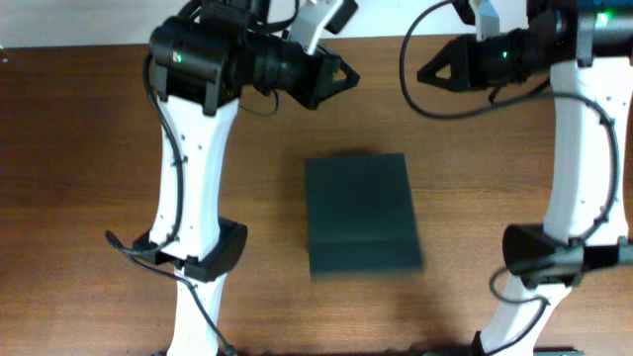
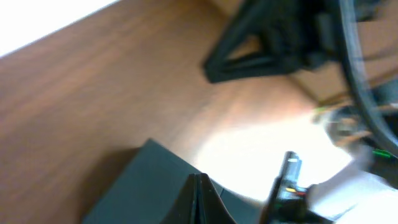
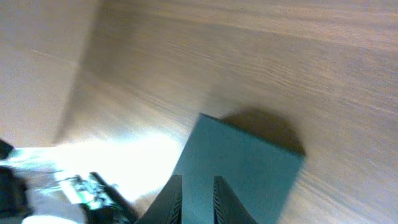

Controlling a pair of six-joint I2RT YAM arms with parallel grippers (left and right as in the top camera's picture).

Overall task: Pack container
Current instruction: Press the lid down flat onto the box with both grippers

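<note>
Looming closest beneath the overhead camera, the left arm (image 1: pixel 193 148) and right arm (image 1: pixel 579 148) are hovering raised, flanking the container (image 1: pixel 361 213). It is lying flat on the tabletop (image 1: pixel 79 148) with its lid down. Nothing loose is showing around the container, so packing is probably finished, though its contents are hidden. Above its far edge, the left gripper (image 2: pixel 199 186) is pinching closed on nothing, while the right gripper (image 3: pixel 198 193) is holding its fingers narrowly parted, empty.

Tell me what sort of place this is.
Probably a robotics lab bench: a white left arm and right arm stand at a wooden table, with one dark box lying between them.
</note>
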